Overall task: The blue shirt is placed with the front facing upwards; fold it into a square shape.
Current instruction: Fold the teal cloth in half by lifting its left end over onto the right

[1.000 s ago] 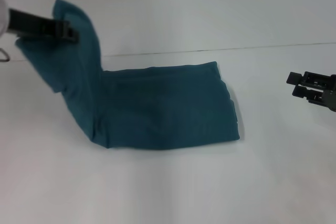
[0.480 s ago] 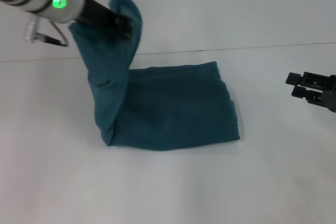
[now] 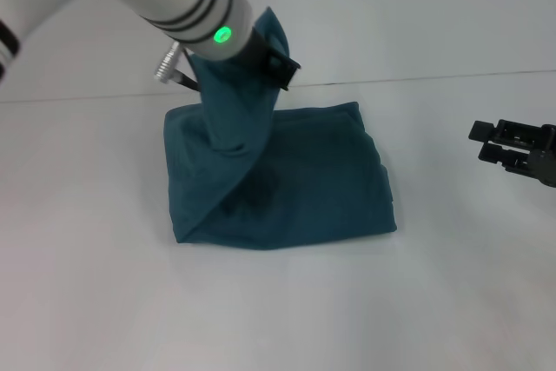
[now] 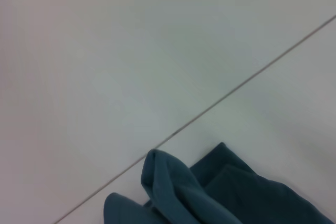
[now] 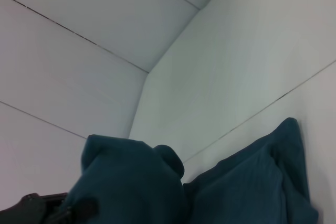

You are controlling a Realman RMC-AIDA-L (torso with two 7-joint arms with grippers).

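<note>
While L gripper [image 3: 280,65], clenched on shirt [image 3: 295,184], lifts its left end over table [image 3: 278,319] center, R gripper [image 3: 488,142] hangs released by right edge.

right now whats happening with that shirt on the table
The left gripper holds one end of the blue shirt lifted above the white table, over the part that lies flat, partway through a fold. The right gripper hangs off to the right, apart from the cloth.

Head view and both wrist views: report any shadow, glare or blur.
Head view: the lifted fold of the blue shirt, held by the left gripper, casts a dark shadow on the cloth below; no glare. Left wrist view: soft, even light. Right wrist view: near cloth blurred.
</note>
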